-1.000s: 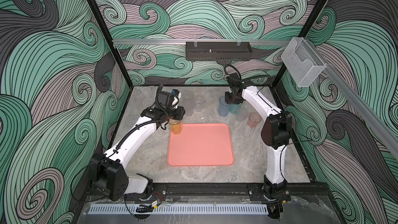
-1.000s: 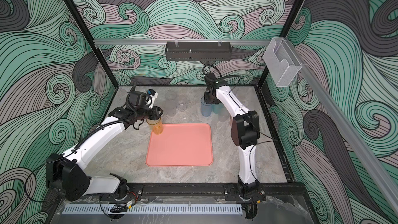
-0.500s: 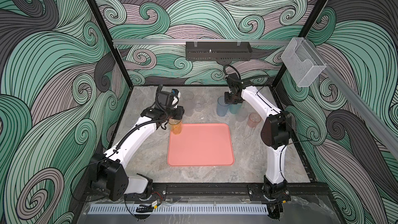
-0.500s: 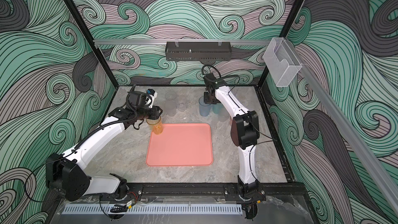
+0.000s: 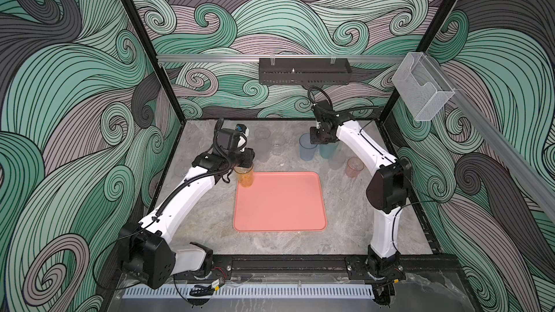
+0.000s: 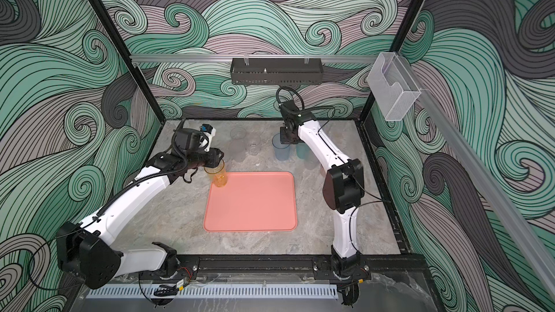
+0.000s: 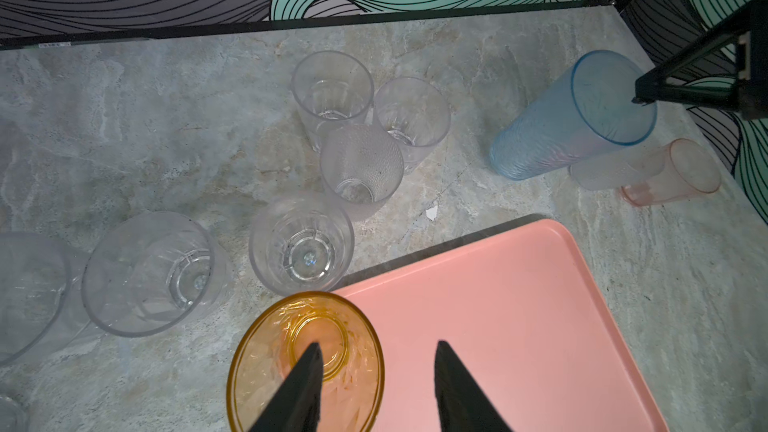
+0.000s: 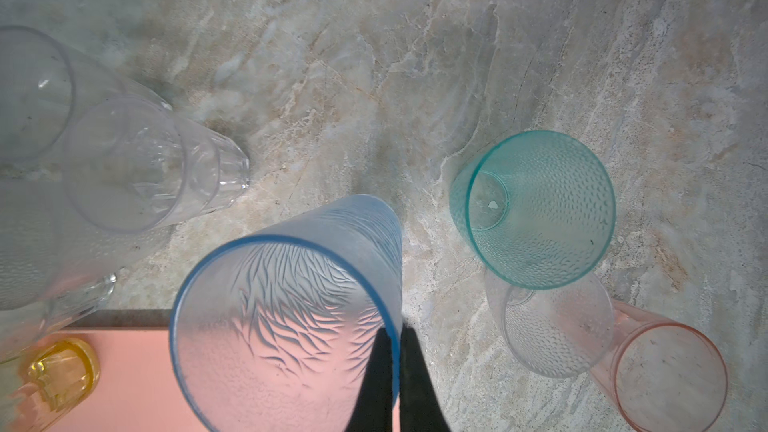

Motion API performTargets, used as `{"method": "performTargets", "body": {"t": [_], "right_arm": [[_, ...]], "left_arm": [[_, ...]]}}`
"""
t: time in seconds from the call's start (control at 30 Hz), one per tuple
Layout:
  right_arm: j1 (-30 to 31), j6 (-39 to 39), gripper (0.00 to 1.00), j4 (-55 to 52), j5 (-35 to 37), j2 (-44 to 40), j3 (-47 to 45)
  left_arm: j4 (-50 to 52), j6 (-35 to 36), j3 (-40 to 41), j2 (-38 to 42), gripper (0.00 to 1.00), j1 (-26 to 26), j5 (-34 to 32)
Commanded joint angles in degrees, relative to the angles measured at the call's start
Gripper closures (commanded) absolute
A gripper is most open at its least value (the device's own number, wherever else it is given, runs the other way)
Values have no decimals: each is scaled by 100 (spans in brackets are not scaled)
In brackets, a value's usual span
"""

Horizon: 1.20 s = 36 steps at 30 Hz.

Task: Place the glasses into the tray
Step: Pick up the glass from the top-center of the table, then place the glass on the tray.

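The salmon-pink tray (image 5: 280, 205) (image 6: 252, 202) lies mid-table. A tall amber glass (image 5: 244, 175) (image 7: 266, 367) stands upright at its far left corner. My left gripper (image 7: 376, 344) is open above it, with one finger inside the glass and the other outside over the tray (image 7: 519, 326), neither pressing the wall. My right gripper (image 8: 392, 330) is shut on the rim of the tall blue glass (image 8: 282, 317) (image 5: 307, 147) behind the tray, pinching the wall between its fingers. A teal glass (image 8: 536, 209) and a short reddish glass (image 8: 669, 376) (image 5: 354, 167) stand close by.
Several clear glasses (image 7: 349, 164) (image 5: 264, 145) cluster behind the tray's far left side, with more at the left (image 7: 153, 272). A clear dimpled glass (image 8: 557, 326) stands between the teal and reddish ones. A black basket (image 5: 303, 70) and a clear box (image 5: 420, 85) hang on the walls.
My right gripper's jaws have closed onto the blue glass's rim. The left arm has shifted slightly and the amber glass has not moved.
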<state>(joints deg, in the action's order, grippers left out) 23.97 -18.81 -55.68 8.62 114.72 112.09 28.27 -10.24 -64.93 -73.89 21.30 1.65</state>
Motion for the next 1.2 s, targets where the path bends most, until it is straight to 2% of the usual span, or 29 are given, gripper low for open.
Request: {"method": "performTargets", "body": {"t": [0.0,0.07,0.23,0.3,0.4,0.53,0.8,1.17], "right_arm": [[96,59,97,-177,-22,-321,-19],[171,103,98,-247,-60,-438,-91],[526,167,99,-360,-81,-845,-500],[716,158,100,-438,-80,-963,-602],[1028,132,100,-573,-89,-1070,-701],[1386,-40,100,-598,-323,-1147,-859],[2076,-407,100,-175,-546,-794,-824],[2374,-109,100,-47,-308,170,-37]], "left_arm": [[32,-23,-10,146,53,-3,-414],[183,-102,-65,179,50,-25,-797],[658,-268,-239,295,18,-130,-1730],[742,-199,-273,309,13,-139,-1872],[812,-149,-286,314,13,-160,-1805],[735,-147,-208,314,13,-170,-1222],[515,-443,114,416,15,-212,-692],[248,-446,537,524,14,-218,-669]]}}
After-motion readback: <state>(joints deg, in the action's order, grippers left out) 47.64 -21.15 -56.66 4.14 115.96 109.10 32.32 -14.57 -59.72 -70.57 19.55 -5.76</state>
